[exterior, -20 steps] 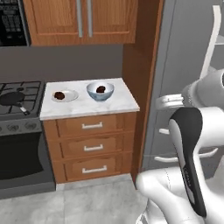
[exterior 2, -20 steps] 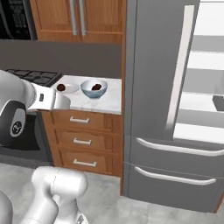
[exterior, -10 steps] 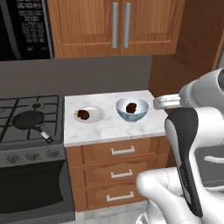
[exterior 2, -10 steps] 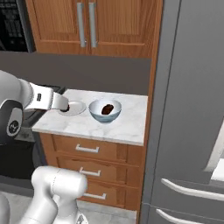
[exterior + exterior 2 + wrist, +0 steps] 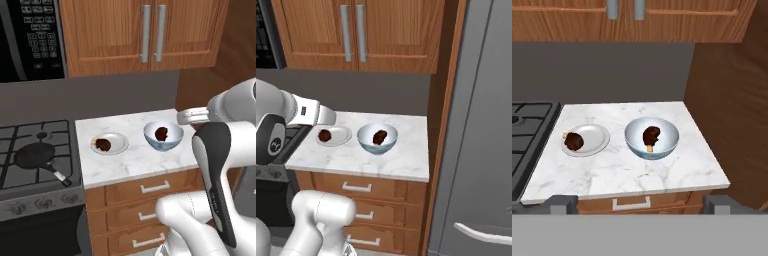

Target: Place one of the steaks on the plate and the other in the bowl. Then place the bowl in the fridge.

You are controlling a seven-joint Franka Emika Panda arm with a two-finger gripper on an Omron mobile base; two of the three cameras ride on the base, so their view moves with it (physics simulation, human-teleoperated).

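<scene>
We have one drumstick (image 5: 574,141) on the plate (image 5: 594,142), the other (image 5: 651,135) in the bowl (image 5: 664,145); the released tool (image 5: 637,204) must carry that bowl fridgeward (image 5: 481,150).

Light is even and soft, rendered without harsh glare. The bowl (image 5: 651,138) carries a mild sheen on its inner wall. Faint shadows lie beneath the plate (image 5: 594,142) and bowl on the counter (image 5: 627,172). Everything looks slightly soft, coarse-pixelled, undistorted at edges.
</scene>
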